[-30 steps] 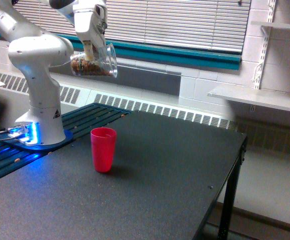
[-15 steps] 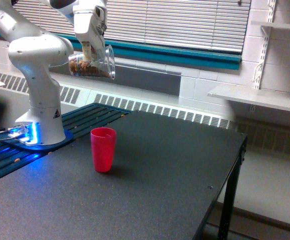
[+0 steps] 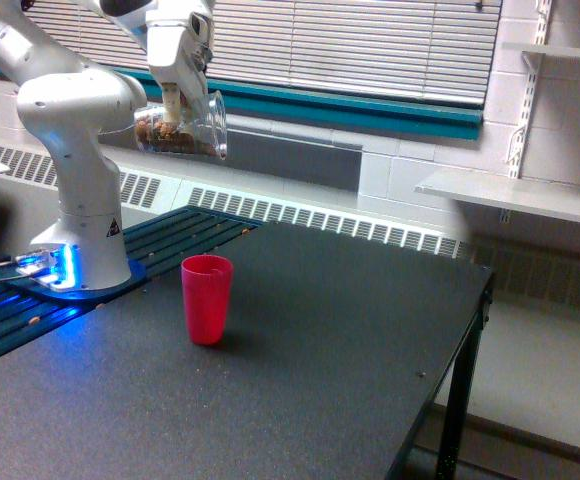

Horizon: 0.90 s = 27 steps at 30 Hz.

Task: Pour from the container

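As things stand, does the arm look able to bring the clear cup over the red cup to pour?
Probably yes. The claw holds the clear cup tipped on its side, high above the table. The red cup stands upright and open below, slightly toward the exterior view's right, with nothing between them.

Arm (image 3: 75, 150) upright, wrist bent down; gripper (image 3: 177, 112) jaws clamped on cup.
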Motion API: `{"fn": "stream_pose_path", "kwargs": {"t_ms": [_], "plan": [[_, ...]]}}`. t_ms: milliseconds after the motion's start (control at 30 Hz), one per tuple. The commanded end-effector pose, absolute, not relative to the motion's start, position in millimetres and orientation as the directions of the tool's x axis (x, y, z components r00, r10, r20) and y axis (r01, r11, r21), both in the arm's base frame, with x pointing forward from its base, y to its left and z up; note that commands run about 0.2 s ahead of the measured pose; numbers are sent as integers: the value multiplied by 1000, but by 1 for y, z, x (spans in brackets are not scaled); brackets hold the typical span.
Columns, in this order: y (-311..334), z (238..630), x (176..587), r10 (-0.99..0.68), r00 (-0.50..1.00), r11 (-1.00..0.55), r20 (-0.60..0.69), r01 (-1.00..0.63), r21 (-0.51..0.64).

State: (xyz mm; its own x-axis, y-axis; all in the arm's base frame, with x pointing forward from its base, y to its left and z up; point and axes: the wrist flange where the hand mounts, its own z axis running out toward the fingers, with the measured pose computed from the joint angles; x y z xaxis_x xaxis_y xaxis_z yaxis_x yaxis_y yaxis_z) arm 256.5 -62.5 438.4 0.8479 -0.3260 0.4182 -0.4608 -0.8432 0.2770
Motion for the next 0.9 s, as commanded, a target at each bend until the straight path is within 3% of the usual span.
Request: {"fn": "stream_pose_path", "kwargs": {"t_ms": [33, 900], "plan": [[-61, 423, 253, -315, 865, -842, 392, -445, 305], [-67, 421, 249, -300, 882, -832, 364, -428, 352]]}}
